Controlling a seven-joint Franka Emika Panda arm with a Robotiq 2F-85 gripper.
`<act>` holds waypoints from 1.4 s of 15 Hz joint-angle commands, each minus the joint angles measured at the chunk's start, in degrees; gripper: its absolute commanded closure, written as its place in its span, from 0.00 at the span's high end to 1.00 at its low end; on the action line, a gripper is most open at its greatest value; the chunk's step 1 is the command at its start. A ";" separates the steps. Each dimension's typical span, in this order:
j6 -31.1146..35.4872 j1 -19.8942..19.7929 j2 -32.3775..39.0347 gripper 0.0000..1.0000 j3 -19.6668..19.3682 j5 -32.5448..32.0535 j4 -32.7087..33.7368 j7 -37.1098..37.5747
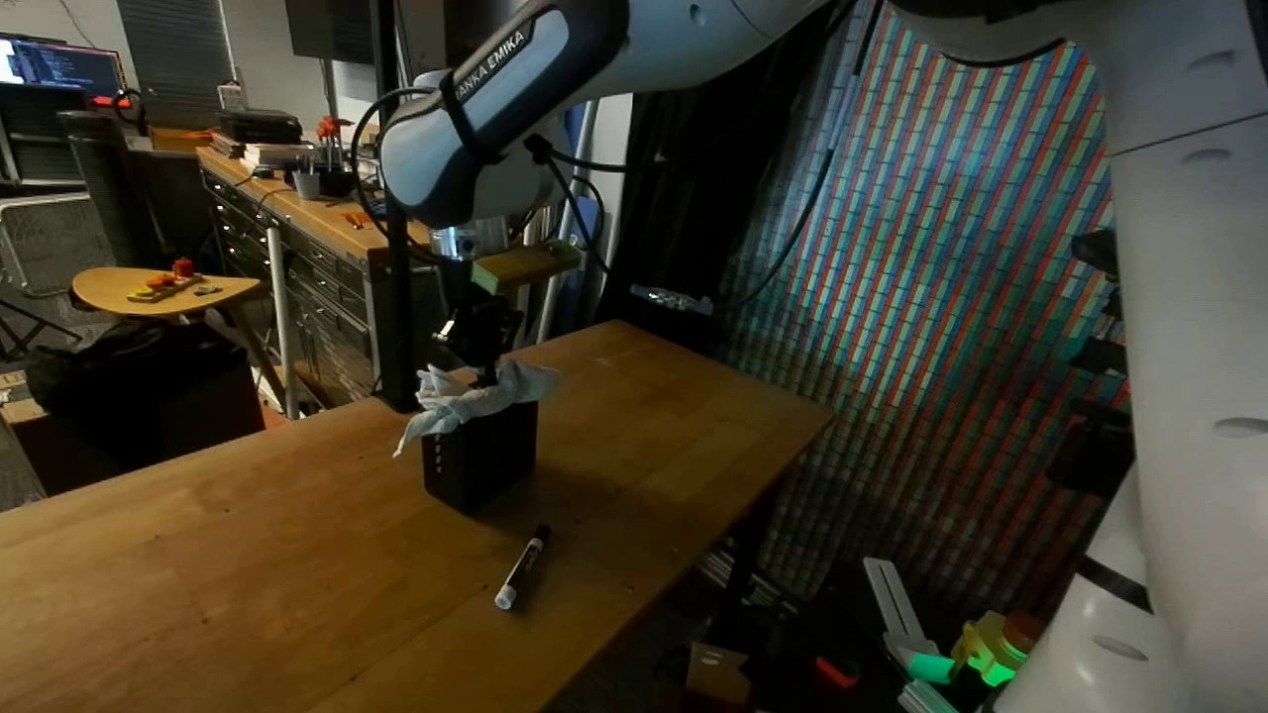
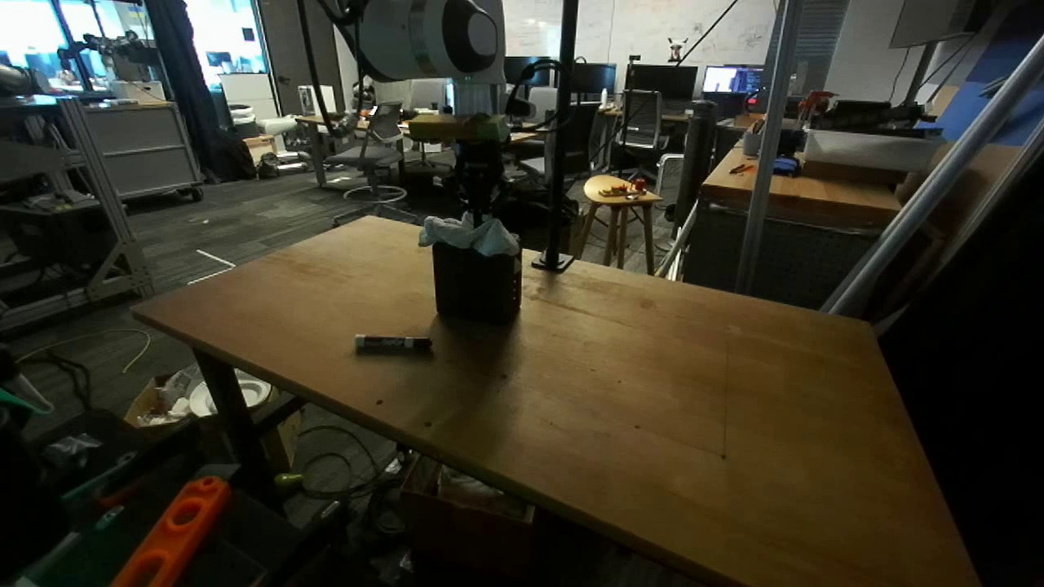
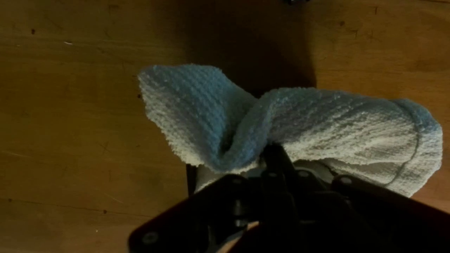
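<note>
A pale blue-white cloth (image 1: 459, 404) lies crumpled over the mouth of a black box (image 1: 485, 458) on the wooden table. My gripper (image 1: 485, 378) points straight down into the middle of it, jaws together. In the wrist view the gripper (image 3: 274, 147) meets the cloth (image 3: 334, 119) where its folds converge; one flap spreads left, a longer one right. Whether any fabric is pinched between the fingertips I cannot tell. Both exterior views show cloth edges rising around the fingers. The box's inside is hidden. A marker (image 2: 393, 343) lies on the table beside the box (image 2: 475, 281).
A black post (image 2: 558, 163) stands at the table's edge close behind the box. The wooden tabletop (image 2: 652, 391) extends well past the box. A stool with small toys (image 1: 168, 289) and a wooden-topped drawer cabinet (image 1: 297, 218) stand beyond the table.
</note>
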 commanded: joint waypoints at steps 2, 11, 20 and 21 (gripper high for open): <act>4.10 -1.12 -0.35 0.03 0.06 3.68 -1.97 -1.45; 4.64 -2.06 2.58 0.03 0.72 8.73 -0.84 -3.79; 1.77 -2.05 7.18 0.03 2.07 9.16 2.34 -9.15; 1.31 -2.10 7.99 0.04 2.42 9.28 2.78 -9.98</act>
